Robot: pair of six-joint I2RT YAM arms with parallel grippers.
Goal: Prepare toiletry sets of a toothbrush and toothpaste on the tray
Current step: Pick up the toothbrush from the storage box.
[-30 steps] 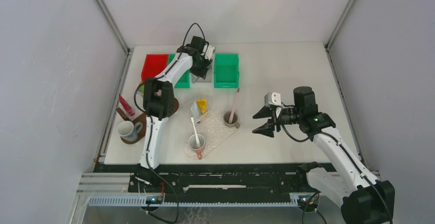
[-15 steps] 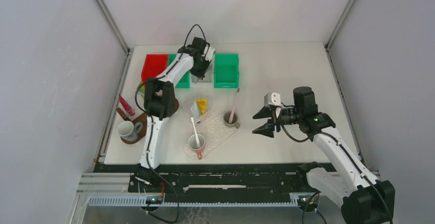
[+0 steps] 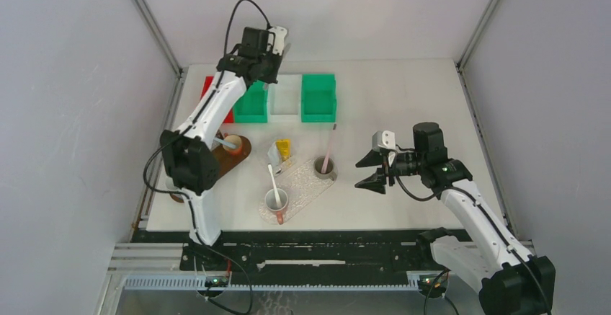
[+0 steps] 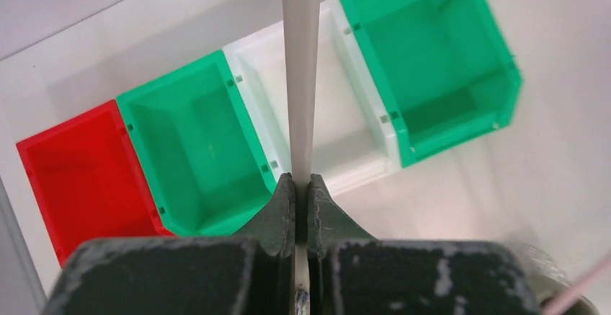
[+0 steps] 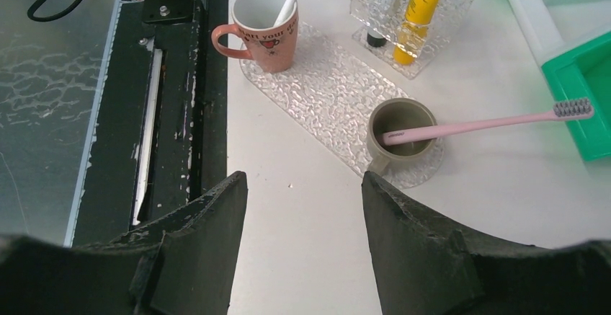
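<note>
High behind, looking down over the desk [image 3: 403,99]. Close above bins [image 4: 432,63] beyond the left claw [image 4: 302,189]. Low toward tray [image 5: 317,91] beyond right claw [image 5: 304,200]; both shared overhead.

We see green bins [image 4: 194,149] at three and nine o'clock of a white bin [image 4: 346,120], a white toothbrush [image 4: 302,77], a pink toothbrush [image 5: 490,122] and a pebbled clear tray [image 5: 324,91].
</note>
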